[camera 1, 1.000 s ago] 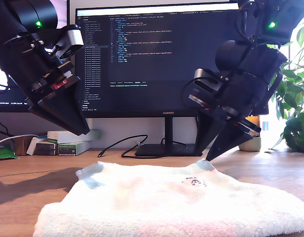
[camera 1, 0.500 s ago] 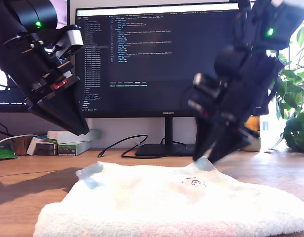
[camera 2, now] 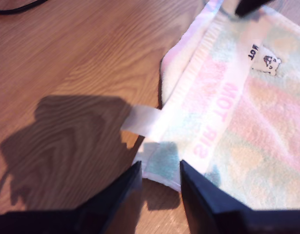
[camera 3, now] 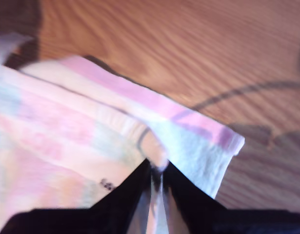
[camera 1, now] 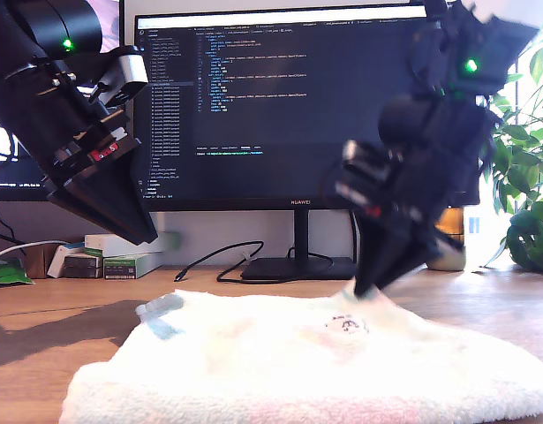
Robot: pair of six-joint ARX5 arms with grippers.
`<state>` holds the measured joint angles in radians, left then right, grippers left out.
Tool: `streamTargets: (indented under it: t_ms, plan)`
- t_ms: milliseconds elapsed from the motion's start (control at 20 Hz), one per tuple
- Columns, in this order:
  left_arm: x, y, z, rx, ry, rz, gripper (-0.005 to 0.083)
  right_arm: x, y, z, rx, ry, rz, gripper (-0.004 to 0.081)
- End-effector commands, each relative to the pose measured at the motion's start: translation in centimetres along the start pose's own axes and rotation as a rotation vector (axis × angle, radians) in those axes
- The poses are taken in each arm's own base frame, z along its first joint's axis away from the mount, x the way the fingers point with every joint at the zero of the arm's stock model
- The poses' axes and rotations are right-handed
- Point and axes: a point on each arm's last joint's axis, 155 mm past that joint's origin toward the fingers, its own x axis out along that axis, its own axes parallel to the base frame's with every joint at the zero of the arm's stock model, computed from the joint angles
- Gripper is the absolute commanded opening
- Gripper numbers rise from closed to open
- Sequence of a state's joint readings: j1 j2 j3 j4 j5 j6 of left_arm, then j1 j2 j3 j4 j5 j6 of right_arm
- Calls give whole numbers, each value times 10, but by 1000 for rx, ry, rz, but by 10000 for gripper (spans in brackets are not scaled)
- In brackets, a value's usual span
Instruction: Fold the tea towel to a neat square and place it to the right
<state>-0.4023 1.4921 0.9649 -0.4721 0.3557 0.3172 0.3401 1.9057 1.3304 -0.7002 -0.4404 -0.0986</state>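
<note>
- Since a second ago, my second gripper has swung toward the exterior view's left and now carries the far towel corner with it; motion blur marks the arm. My first gripper has not shifted.
- Towel: lies on the desk in front of the monitor, filling the lower part of the exterior view. The printed figure shows near the far edge.
- Second gripper: jaws nearly closed, pinching a fold of the towel edge; the corner is raised off the wood.
- First gripper: jaws parted, nothing held. It hangs above the other far corner, beside the white tag.
- Step in hand, as judged: gripping the two far corners ahead of the first fold. Only one corner is secured.
- Next move calls for: lowering the first gripper onto its corner and closing on it, then drawing both corners across evenly so the edges align.
</note>
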Motion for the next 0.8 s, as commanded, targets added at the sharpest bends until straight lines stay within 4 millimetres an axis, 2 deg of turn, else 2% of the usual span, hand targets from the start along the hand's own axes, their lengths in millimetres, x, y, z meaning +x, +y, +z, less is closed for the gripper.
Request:
streamTargets:
  t_ms: [0, 150, 400, 750]
  plan:
    - [4, -1, -5, -8, 9, -6, 215, -7, 4, 5, 1, -2, 6, 31]
    - [4, 0, -3, -5, 2, -4, 215, -13, 7, 4, 28, 19, 7, 15]
    - [4, 1, -1, -1, -8, -1, 215, -17, 9, -8, 48, 67, 8, 10]
    - [4, 0, 2, 3, -21, -5, 215, -39, 17, 2, 21, 8, -6, -2]
